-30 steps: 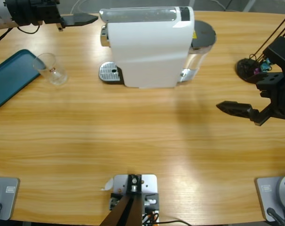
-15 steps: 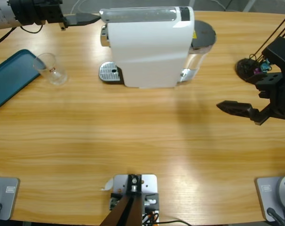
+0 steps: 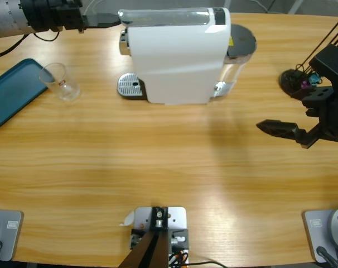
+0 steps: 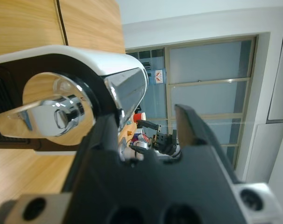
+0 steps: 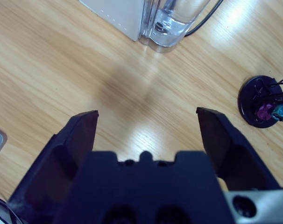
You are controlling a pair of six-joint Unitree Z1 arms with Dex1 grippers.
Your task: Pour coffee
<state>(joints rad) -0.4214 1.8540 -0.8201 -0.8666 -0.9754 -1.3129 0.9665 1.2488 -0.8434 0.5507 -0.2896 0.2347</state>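
The white coffee machine stands at the back middle of the table, its metal drip tray bare. A clear glass stands left of it, against the teal tray. My left gripper is at the machine's upper left end. In the left wrist view my left gripper is open, and one jaw lies against the machine's chrome front beside the chrome lever. My right gripper hovers open over bare table at the right, holding nothing, as the right wrist view also shows.
The machine's clear water tank and grey lid are at its right end. A black capsule stand with coloured pods sits at the right edge. Wooden table surface spreads across the front.
My left gripper has moved right along the back edge until its tips meet the machine's left end. The right arm, the glass and the tray have stayed still.
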